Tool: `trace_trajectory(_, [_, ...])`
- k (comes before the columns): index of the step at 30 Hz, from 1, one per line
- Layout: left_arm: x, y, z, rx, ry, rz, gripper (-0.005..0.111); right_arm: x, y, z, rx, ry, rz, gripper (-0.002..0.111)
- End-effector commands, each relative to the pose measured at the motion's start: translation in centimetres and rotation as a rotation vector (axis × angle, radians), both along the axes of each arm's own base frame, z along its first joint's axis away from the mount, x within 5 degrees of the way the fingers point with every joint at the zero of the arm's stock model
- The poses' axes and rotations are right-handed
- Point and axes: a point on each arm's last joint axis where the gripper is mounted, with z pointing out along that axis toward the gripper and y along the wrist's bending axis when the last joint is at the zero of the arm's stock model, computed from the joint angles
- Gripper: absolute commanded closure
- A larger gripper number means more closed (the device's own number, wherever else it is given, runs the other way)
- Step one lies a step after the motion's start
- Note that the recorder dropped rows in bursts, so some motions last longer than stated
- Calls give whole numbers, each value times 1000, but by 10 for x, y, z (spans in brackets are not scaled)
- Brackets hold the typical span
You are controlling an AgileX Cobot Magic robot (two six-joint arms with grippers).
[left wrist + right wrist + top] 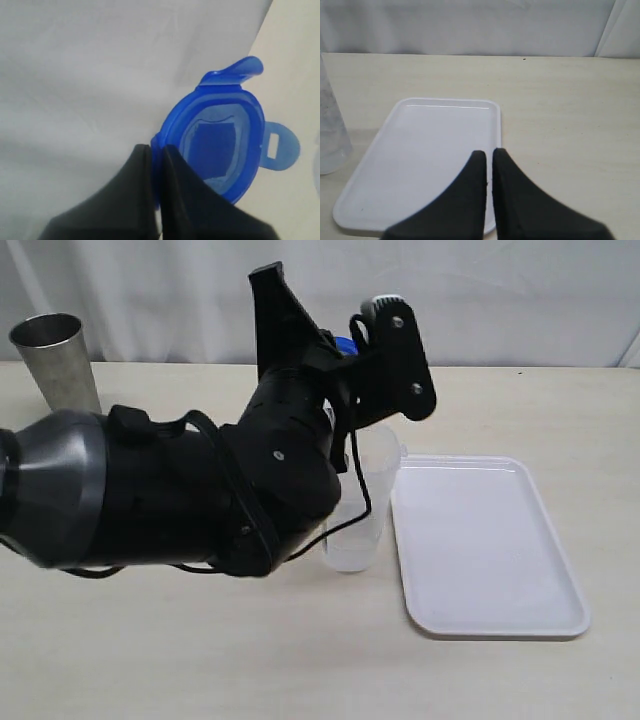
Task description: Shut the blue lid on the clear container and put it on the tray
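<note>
My left gripper [156, 148] is shut on the rim of the blue lid [220, 145], which I hold up in the air with its underside facing the wrist camera. In the exterior view only a sliver of the blue lid [344, 345] shows behind the raised left arm. The clear container [368, 495] stands upright on the table just below that arm and just left of the tray [480, 550]. The clear container [329, 135] also shows at the edge of the right wrist view. My right gripper [487, 152] is shut on nothing, held up short of the tray [420, 150] and pointing toward it.
A grey steel cup [58, 360] stands at the back left of the table. The bulky left arm [180, 490] covers much of the table's left half. A pale curtain hangs behind the table's far edge.
</note>
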Motion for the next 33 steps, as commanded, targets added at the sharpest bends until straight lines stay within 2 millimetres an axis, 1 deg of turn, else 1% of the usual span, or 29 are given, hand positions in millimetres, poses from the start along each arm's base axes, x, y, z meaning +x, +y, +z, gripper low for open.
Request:
trace_trajectory(1, [11, 10, 2, -63, 6, 42, 107, 0, 0, 1, 1, -14, 1, 104])
trace_trajectory(11, [4, 1, 0, -56, 34, -22, 107, 0, 0, 1, 1, -14, 1, 104])
trace_trajectory(14, [-1, -3, 0, -55, 32, -37, 107, 0, 0, 1, 1, -14, 1, 104])
trace_trajectory(18, [-14, -13, 0, -5, 26, -94, 107, 0, 0, 1, 1, -14, 1, 104])
trace_trajectory(25, [-16, -13, 0, -8, 28, -85, 107, 0, 0, 1, 1, -14, 1, 104])
trace_trajectory(29, [-25, -20, 0, -4, 22, -116, 107, 0, 0, 1, 1, -14, 1, 104])
trace_trajectory(33, [-31, -24, 1, 41, 3, -137, 107, 0, 0, 1, 1, -14, 1, 104])
